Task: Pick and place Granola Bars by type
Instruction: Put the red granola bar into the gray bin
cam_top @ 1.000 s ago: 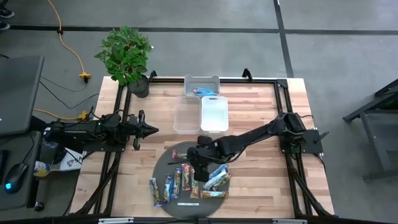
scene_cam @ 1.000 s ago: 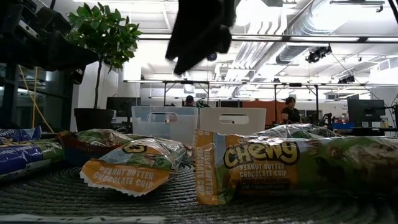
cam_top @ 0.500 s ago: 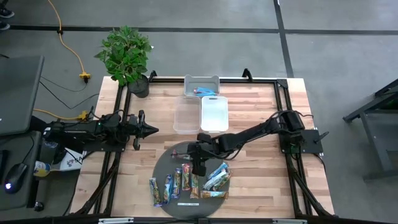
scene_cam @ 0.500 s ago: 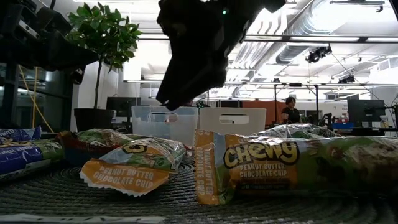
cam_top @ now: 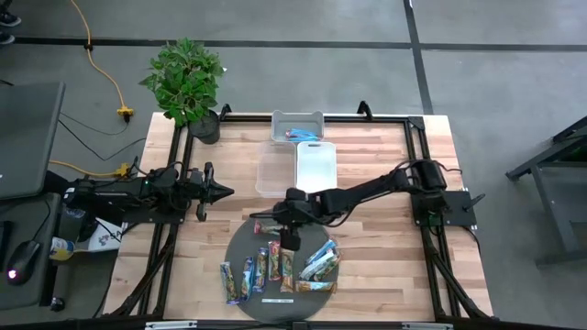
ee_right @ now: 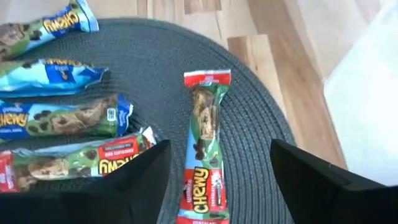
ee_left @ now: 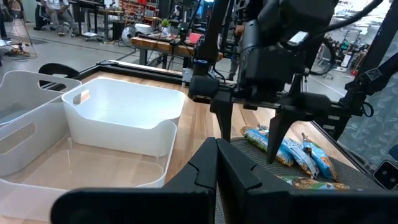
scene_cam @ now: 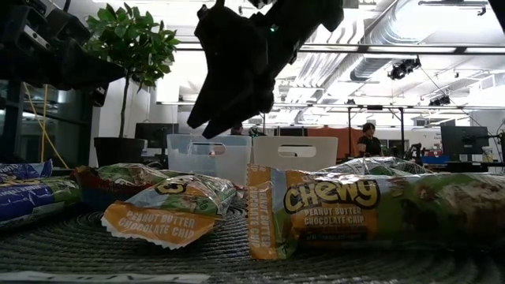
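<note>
Approach step: right gripper (ee_right: 217, 180) hovering over red-ended bar (ee_right: 206, 143) on grey mat (ee_right: 149, 50), fingers spread wide, empty; next likely descent straddling that wrapper, then closing; remaining bars (cam_top: 275, 270) lying on mat; left gripper (cam_top: 220, 191) parked at left, fingers together; bin (cam_top: 297, 125) contents hard to read.

The right gripper (cam_top: 287, 240) has moved back across the mat (cam_top: 240, 247), empty.

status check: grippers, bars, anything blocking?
Right gripper open, hovering over a red-ended bar on the round mat. Left gripper parked at table's left. Nothing blocking that bar.
</note>
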Robot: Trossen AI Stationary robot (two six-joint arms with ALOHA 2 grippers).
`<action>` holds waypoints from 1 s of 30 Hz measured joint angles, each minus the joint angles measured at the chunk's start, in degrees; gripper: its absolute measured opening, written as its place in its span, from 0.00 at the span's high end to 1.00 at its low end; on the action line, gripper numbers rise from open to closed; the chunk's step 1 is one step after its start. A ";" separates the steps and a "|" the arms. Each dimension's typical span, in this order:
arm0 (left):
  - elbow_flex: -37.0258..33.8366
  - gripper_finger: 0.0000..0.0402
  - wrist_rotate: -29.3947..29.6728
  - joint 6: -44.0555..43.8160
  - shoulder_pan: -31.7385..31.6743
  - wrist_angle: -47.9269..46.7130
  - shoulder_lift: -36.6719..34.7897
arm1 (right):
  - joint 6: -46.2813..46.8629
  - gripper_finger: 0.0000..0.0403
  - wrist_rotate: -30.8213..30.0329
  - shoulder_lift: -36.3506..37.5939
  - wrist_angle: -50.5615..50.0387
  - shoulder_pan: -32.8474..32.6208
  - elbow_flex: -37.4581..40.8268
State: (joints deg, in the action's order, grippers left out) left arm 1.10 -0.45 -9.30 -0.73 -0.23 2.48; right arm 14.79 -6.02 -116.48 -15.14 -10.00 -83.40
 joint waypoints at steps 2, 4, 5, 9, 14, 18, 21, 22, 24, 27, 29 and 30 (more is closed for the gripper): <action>-0.02 1.00 0.00 0.00 0.01 0.00 0.00 | -0.64 0.36 -0.04 -0.94 0.41 -0.12 0.00; -0.01 1.00 0.01 0.00 0.01 0.00 0.00 | -0.85 0.36 -0.18 -2.07 0.36 -0.14 0.00; 0.00 1.00 0.01 0.00 0.00 0.00 0.00 | -0.76 0.36 -0.43 -2.57 0.41 -0.15 0.00; -0.02 1.00 0.02 0.00 0.01 0.00 0.00 | -0.44 0.36 -1.91 -3.64 0.99 -0.15 0.00; 0.00 1.00 0.02 -0.02 0.01 -0.02 0.00 | -0.29 0.36 -1.81 -3.78 2.14 0.00 0.00; -0.01 1.00 0.01 -0.01 0.00 -0.02 0.00 | -0.29 0.36 -2.03 -4.15 2.13 -0.02 0.00; -0.01 1.00 0.01 0.00 0.00 -0.02 0.00 | 0.32 0.36 -1.68 -4.97 2.45 -0.15 0.00; -0.02 1.00 0.01 0.00 0.01 -0.02 0.00 | 0.79 0.36 -1.68 -5.41 3.04 -0.17 0.00; -0.01 1.00 0.02 0.00 0.00 -0.01 0.00 | 1.56 0.36 -1.57 -5.85 2.74 -0.17 0.02; -0.02 1.00 0.02 0.00 0.01 -0.04 0.00 | 1.71 0.36 -1.60 -6.41 3.93 -0.20 0.00; 0.00 1.00 0.02 0.00 0.00 -0.09 0.00 | 1.75 0.36 -1.44 -6.66 4.56 -0.20 0.00; -0.02 1.00 0.02 0.00 -0.01 -0.09 0.00 | 1.85 0.36 -1.40 -6.85 5.09 -0.20 -0.04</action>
State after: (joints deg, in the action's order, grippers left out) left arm 1.08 -0.43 -9.30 -0.73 -0.32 2.48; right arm 16.65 -7.42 -123.33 -10.05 -10.20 -83.44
